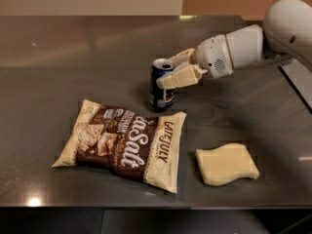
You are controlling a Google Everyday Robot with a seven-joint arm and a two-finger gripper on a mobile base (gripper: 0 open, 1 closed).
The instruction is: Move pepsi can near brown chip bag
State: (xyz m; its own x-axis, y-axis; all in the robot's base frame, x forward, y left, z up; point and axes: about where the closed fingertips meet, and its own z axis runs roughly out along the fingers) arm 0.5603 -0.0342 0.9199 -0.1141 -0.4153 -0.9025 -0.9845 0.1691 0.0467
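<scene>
On brown chip bag [122,143]: "LATE JULY", prob. "Sea Salt". pepsi can [160,94], in gripper [165,73]: illegible.

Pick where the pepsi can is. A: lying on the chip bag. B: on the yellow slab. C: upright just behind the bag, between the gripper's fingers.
C: the pepsi can stands upright just beyond the brown chip bag, the gripper clasping its upper half.

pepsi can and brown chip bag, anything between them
Only bare table between pepsi can and brown chip bag, camera view; gripper grips the can's top.
</scene>
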